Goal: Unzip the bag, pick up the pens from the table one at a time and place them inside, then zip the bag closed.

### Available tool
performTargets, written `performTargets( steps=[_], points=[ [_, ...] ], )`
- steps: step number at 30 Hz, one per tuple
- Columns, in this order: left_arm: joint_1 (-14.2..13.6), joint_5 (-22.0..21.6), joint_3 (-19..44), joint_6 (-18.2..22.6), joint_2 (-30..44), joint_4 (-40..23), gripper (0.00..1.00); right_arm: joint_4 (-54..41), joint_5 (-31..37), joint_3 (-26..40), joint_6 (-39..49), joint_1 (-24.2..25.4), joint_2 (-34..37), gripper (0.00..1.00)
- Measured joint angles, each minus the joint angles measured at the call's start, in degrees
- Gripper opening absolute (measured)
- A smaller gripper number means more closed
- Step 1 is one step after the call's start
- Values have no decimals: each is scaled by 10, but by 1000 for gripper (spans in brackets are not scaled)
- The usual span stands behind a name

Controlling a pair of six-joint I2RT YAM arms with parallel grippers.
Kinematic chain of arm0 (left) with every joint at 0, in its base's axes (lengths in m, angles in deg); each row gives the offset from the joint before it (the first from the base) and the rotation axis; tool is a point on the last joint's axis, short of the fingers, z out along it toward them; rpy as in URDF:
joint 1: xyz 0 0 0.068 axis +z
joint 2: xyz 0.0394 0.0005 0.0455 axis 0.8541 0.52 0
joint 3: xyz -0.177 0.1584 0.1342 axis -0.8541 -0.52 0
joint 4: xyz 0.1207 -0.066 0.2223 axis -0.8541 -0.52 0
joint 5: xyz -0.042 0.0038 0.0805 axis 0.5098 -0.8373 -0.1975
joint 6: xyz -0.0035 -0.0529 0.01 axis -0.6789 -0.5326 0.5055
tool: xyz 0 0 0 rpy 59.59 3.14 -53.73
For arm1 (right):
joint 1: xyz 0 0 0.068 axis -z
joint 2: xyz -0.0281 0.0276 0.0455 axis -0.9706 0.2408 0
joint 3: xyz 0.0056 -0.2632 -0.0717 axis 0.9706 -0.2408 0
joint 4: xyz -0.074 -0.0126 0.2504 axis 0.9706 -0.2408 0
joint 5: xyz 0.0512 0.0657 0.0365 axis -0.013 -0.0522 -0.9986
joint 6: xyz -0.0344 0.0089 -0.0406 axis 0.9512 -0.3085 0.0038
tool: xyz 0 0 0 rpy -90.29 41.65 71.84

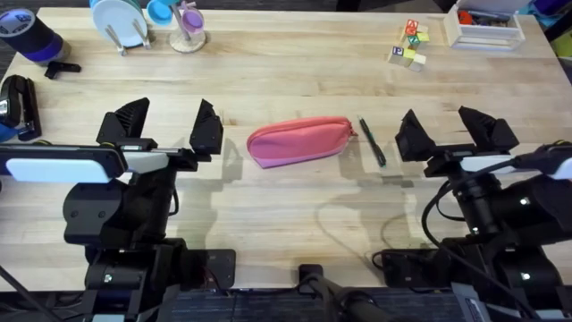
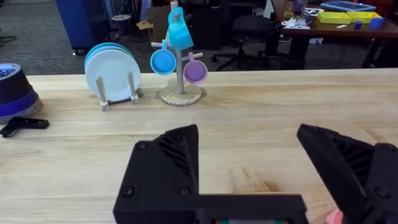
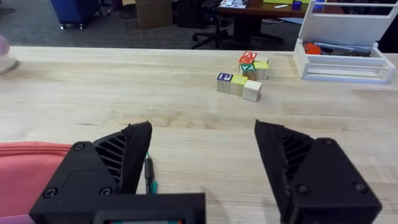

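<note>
The pink bag (image 1: 299, 140) lies zipped on the table (image 1: 286, 80) midway between the arms, and its end shows in the right wrist view (image 3: 28, 171). One dark pen (image 1: 372, 141) lies just right of the bag; the right wrist view catches it (image 3: 149, 174) beside the gripper's finger. My left gripper (image 1: 170, 125) hovers open to the left of the bag, nothing between its fingers (image 2: 165, 171). My right gripper (image 1: 456, 130) is open to the right of the pen, also holding nothing, fingers (image 3: 112, 165) spread wide.
At the back left stand a plate rack (image 1: 121, 22) and a mug tree (image 1: 186, 25). A tape roll (image 1: 27, 36) and a black stapler (image 1: 18, 103) sit at the far left. Coloured blocks (image 1: 409, 45) and a white tray (image 1: 484, 29) are at the back right.
</note>
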Motion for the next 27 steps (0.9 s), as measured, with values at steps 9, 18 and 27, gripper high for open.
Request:
performTargets(
  steps=[9, 18, 27],
  points=[
    [0, 0, 0, 2, 0, 0, 995, -13, 0, 2, 0, 0, 1, 997],
    [0, 0, 0, 2, 0, 7, 995, -6, 4, 2, 0, 0, 1, 997],
    [0, 0, 42, 2, 0, -38, 993, -80, 32, 75, -12, 0, 34, 996]
  ],
)
